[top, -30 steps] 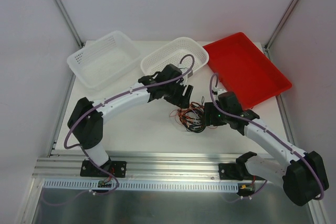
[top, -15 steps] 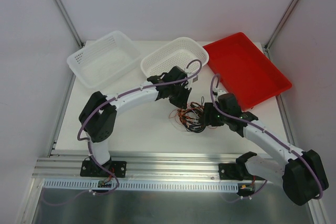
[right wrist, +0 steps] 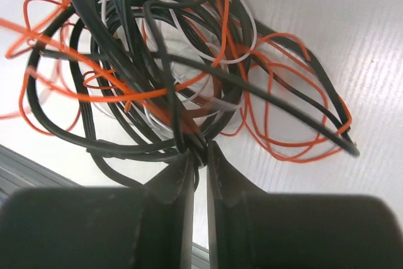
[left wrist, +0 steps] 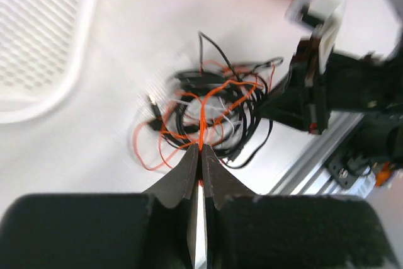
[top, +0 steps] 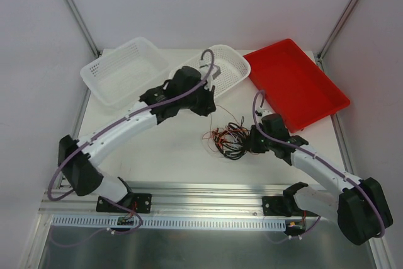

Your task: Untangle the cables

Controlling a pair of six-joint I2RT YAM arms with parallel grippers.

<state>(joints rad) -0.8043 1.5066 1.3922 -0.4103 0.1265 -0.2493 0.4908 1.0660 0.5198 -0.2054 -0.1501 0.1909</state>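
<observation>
Two arm bases sit on the metal rail (top: 201, 198) along the near edge of the white counter (top: 170, 149).

Just beyond, right of centre, the cables (top: 230, 140) lie on the counter as one tangled bundle of black, orange and white strands, in none of the containers. The right gripper (right wrist: 197, 154) is at the bundle's right side, low over the counter. Its fingers (right wrist: 173, 177) are pressed together on a few black strands (right wrist: 178, 131) at the near edge of the knot. Loops of orange and white wire spread out beyond them.

The left gripper (left wrist: 200, 150) is held above the counter, far and left of the bundle. Its fingers (left wrist: 179, 177) are closed on a single orange strand (left wrist: 201, 131), which runs straight from the fingertips into the middle of the tangle.

Farther back stand three containers in a row. The rounded white basket (top: 221, 67) with perforated walls is in the middle, partly covered by the left arm's wrist in the overhead view. To its left, set at an angle, is the rectangular white basket (top: 119, 72), also perforated. To the right lies the shallow red tray (top: 296, 83), its far-left corner just beside the rounded basket. Only their own floors show inside them.
</observation>
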